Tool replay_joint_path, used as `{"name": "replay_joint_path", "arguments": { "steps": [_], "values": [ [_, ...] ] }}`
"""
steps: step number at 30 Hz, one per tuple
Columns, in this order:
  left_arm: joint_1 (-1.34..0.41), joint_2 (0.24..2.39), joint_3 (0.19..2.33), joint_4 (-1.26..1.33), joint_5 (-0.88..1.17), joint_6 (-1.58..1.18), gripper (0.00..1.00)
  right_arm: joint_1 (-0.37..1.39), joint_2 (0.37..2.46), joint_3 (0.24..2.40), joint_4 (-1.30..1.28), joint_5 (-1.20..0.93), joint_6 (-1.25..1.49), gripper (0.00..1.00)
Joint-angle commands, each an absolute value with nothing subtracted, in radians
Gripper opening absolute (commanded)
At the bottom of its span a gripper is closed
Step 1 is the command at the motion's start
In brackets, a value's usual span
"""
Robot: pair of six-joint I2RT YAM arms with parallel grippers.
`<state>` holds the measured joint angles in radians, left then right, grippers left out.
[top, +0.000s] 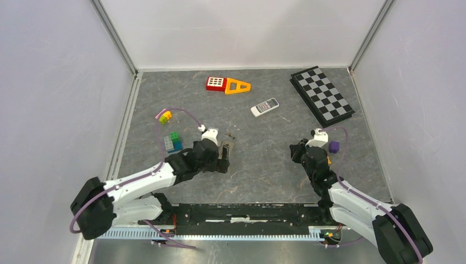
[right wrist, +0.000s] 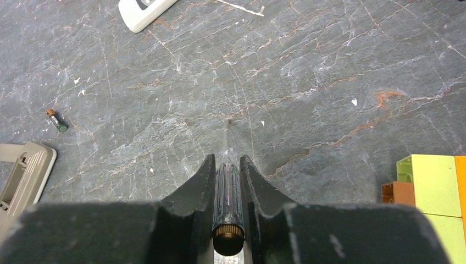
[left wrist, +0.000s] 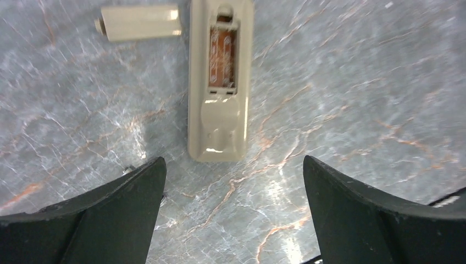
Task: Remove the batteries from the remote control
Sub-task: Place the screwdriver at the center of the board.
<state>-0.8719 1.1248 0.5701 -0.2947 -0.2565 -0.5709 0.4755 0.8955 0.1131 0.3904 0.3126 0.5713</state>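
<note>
A left arm (top: pixel 137 184) and a right arm (top: pixel 357 201), white shells with bulky black joints. A thin purple cable (top: pixel 191 114) loops along each (widest on the left). The left gripper (left wrist: pixel 233 165) has matte black, wedge-shaped fingers (left wrist: pixel 110 220).

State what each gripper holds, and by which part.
The left gripper holds nothing; its jaws stand open. The right gripper clamps a screwdriver by its clear handle.

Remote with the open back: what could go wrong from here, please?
1. The left jaws stand wide open near the remote and do not hold it, so prying could push it away.
2. The right jaws are shut on a pointed screwdriver; its tip may slip and scratch the remote.
3. A loose battery lies on the table close to the remote and may roll off if brushed.
</note>
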Motion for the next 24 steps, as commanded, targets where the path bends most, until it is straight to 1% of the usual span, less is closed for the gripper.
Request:
{"name": "replay_joint_path", "arguments": {
  "steps": [1, 3, 5, 6, 10, 13, 15, 21, 24],
  "values": [
    [-0.868, 1.026, 0.642, -0.285, -0.280, -0.474, 1.00, 0.472, 0.910, 0.076, 0.249, 0.251, 0.540, 0.24],
    [-0.860, 1.021, 0.667, -0.250, -0.293, -0.446, 1.00, 0.472, 0.900, 0.074, 0.233, 0.233, 0.534, 0.28],
    [-0.842, 1.048, 0.707, -0.211, -0.271, -0.419, 1.00, 0.472, 0.878, 0.074, 0.227, 0.218, 0.519, 0.38],
    [-0.833, 1.072, 0.731, -0.200, -0.256, -0.405, 1.00, 0.472, 0.868, 0.079, 0.219, 0.217, 0.509, 0.43],
    [-0.770, 1.221, 0.879, -0.191, -0.144, -0.381, 1.00, 0.473, 0.838, 0.138, 0.129, 0.254, 0.467, 0.54],
    [-0.738, 1.359, 1.003, -0.178, -0.039, -0.279, 1.00, 0.472, 0.802, 0.198, 0.062, 0.264, 0.421, 0.58],
    [-0.719, 1.472, 1.130, -0.187, 0.052, -0.194, 1.00, 0.472, 0.768, 0.235, 0.038, 0.248, 0.395, 0.61],
    [-0.703, 1.877, 1.515, -0.229, 0.138, 0.072, 1.00, 0.472, 0.681, 0.326, -0.054, 0.229, 0.390, 0.68],
    [-0.684, 2.079, 1.781, -0.365, 0.214, 0.131, 1.00, 0.472, 0.648, 0.344, -0.071, 0.186, 0.414, 0.70]
  ]
}}
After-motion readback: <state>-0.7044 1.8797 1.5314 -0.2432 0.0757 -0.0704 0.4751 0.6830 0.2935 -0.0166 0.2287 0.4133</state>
